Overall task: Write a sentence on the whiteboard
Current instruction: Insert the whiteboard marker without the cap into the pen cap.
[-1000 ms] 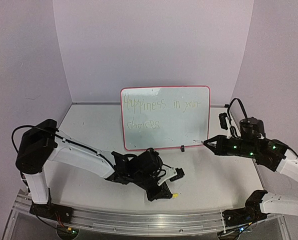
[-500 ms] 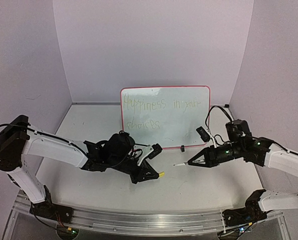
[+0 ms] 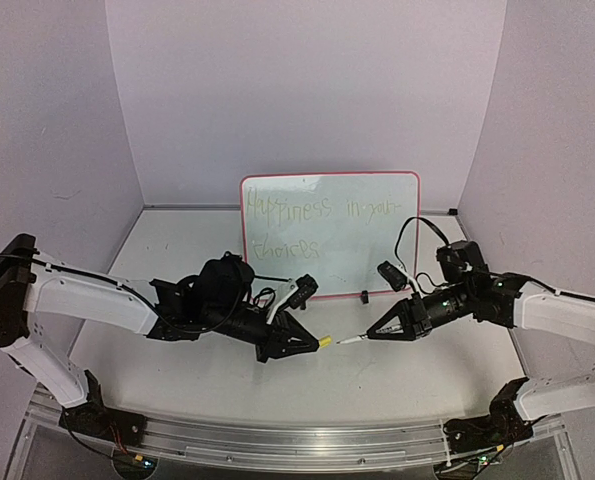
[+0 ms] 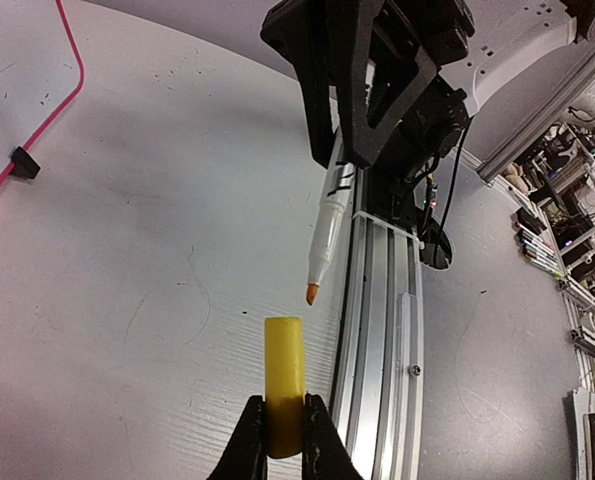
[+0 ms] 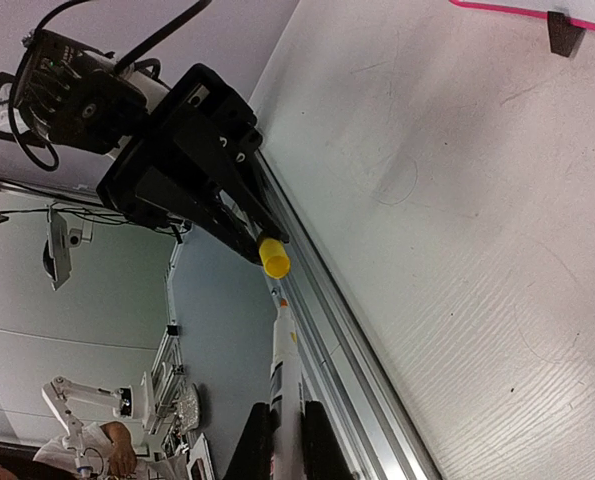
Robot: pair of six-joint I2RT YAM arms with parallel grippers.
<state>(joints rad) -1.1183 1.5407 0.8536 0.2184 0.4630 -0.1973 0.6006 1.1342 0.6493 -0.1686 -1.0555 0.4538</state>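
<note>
The whiteboard (image 3: 377, 245) stands upright at the back centre, with a red-pink border and a black clip foot (image 3: 364, 296). The faint yellow-green sentence (image 3: 327, 212) on it reads "Happiness in your choices" in two lines. My left gripper (image 3: 317, 342) is shut on a yellow marker cap (image 4: 284, 375), which points right. My right gripper (image 3: 377, 332) is shut on a white marker (image 5: 283, 385) with an orange tip (image 4: 311, 294), which points left. Tip and cap face each other above the table with a small gap between them.
The board's red edge (image 4: 47, 110) and a clip foot (image 4: 22, 162) show in the left wrist view, another foot (image 5: 564, 32) in the right wrist view. An aluminium rail (image 3: 277, 440) runs along the table's near edge. Purple walls enclose the table.
My right gripper has come away from the board, down and left with the marker. My left gripper has risen and swung left with the cap. The two now face each other, nearly touching.
</note>
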